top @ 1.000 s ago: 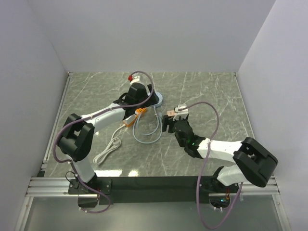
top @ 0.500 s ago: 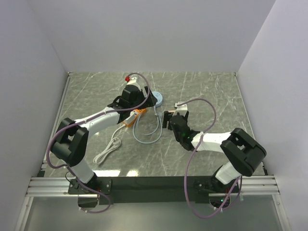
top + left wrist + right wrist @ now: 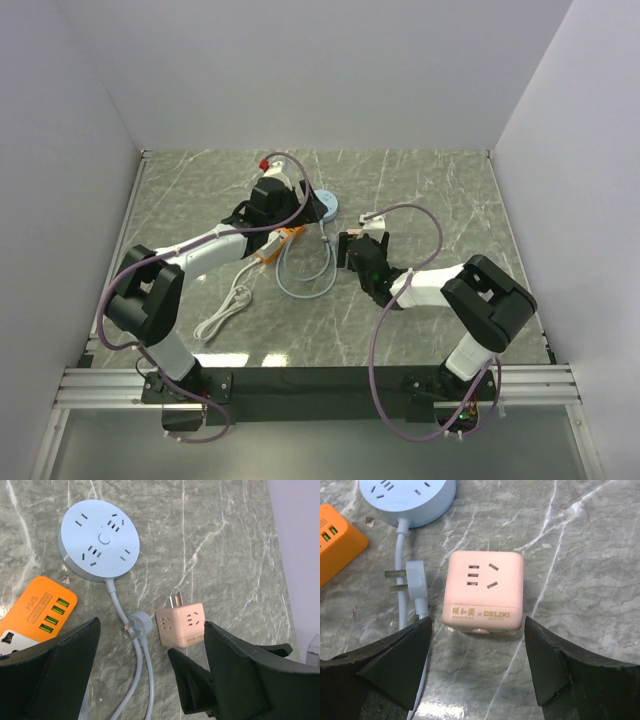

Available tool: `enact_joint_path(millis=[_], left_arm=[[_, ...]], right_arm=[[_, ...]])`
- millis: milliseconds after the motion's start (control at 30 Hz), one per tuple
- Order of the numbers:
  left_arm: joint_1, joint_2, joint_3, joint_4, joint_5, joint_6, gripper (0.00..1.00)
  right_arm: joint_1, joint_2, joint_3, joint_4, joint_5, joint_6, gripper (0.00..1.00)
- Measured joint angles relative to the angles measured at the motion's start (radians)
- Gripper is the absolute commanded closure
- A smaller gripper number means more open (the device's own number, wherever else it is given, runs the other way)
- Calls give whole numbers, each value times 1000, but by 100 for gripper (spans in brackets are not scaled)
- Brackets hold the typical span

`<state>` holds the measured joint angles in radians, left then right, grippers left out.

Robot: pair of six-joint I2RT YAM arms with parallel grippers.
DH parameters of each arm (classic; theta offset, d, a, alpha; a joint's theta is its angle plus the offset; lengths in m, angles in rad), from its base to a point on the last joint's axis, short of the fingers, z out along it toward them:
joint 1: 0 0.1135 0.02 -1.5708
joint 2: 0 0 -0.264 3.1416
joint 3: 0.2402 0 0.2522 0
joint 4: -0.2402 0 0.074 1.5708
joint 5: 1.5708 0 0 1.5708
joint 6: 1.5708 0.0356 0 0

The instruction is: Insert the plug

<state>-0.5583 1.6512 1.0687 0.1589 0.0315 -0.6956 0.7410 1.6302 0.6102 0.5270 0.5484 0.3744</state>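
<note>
A pink cube socket [image 3: 484,592] lies on the marble table, also in the left wrist view [image 3: 181,624] and the top view [image 3: 346,240]. A grey-blue plug [image 3: 415,577] on its cable lies just left of it, prongs pointing left, also in the left wrist view [image 3: 138,625]. Its cable runs from the round blue power strip [image 3: 100,539]. My right gripper [image 3: 477,665] is open and empty, just short of the cube, jaws to either side. My left gripper [image 3: 150,680] is open and empty above the plug and cube.
An orange USB power strip [image 3: 42,611] lies left of the plug, with a white socket block beside it. The blue cable loops toward the near side [image 3: 305,285]. A white cord with a plug [image 3: 225,312] lies at the left front. Grey walls enclose the table.
My left gripper has drawn back left off the round blue strip, uncovering it. My right gripper has moved a little farther and left, closer to the pink cube.
</note>
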Motion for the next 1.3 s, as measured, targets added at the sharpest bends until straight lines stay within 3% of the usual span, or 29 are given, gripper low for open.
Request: enact_joint_path(millis=[600, 633, 667, 767, 900, 1100, 1300], left_arm=[[14, 0, -6, 13, 26, 0, 10], [14, 0, -6, 14, 27, 0, 10], [14, 0, -6, 15, 28, 0, 10], [16, 0, -6, 16, 31, 0, 10], [21, -2, -10, 17, 33, 2, 10], [47, -61, -64, 18, 38, 23, 10], [103, -108, -93, 70, 88, 71, 11]], right_arm=[[-22, 81, 58, 3, 4, 11, 27], [-22, 85, 60, 5, 5, 11, 30], [-22, 91, 63, 6, 6, 11, 40], [-25, 101, 71, 12, 8, 7, 51], [-29, 98, 78, -3, 6, -5, 56], [-39, -56, 100, -177, -58, -73, 58], [-74, -268, 283, -457, -198, -137, 58]])
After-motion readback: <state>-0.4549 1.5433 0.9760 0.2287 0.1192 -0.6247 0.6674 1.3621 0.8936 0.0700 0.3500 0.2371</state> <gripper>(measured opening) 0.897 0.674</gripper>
